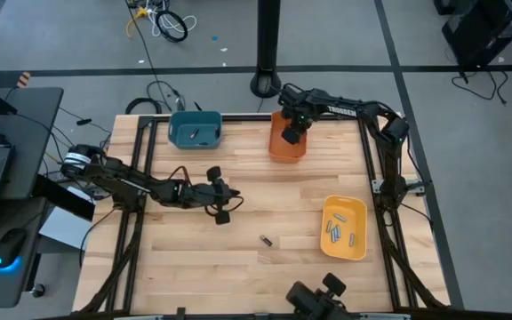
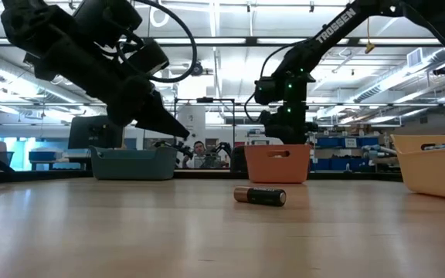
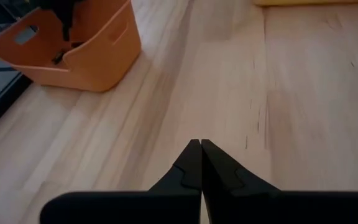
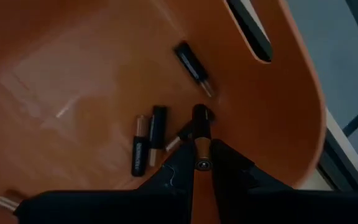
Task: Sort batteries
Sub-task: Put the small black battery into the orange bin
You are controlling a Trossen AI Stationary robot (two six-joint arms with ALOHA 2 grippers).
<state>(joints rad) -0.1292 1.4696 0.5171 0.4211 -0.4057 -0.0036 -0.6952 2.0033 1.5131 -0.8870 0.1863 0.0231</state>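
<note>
My right gripper (image 1: 293, 133) reaches down into the orange bin (image 1: 285, 149) at the table's far edge, shut on a black-and-copper battery (image 4: 199, 127). Several more batteries (image 4: 157, 127) lie on the bin's floor. One loose battery (image 1: 266, 240) lies on its side on the wood near the table's middle, also in the low view (image 2: 259, 195). My left gripper (image 1: 234, 199) hangs shut and empty over the table to the left of that battery, its fingers (image 3: 191, 163) closed on each other. My right gripper pinches the battery between its two fingers (image 4: 180, 160), coming from above and pointing down into the orange bin. The battery lies along the fingers, its copper part (image 4: 201, 148) between them and its dark end (image 4: 200, 114) sticking out below. Whether that end touches the bin's floor, I cannot tell.
A blue bin (image 1: 194, 130) stands at the far edge left of the orange one. A yellow bin (image 1: 343, 228) with several batteries sits at the right. Black frame rails run along the table's left and right sides. Bare wood lies between the bins.
</note>
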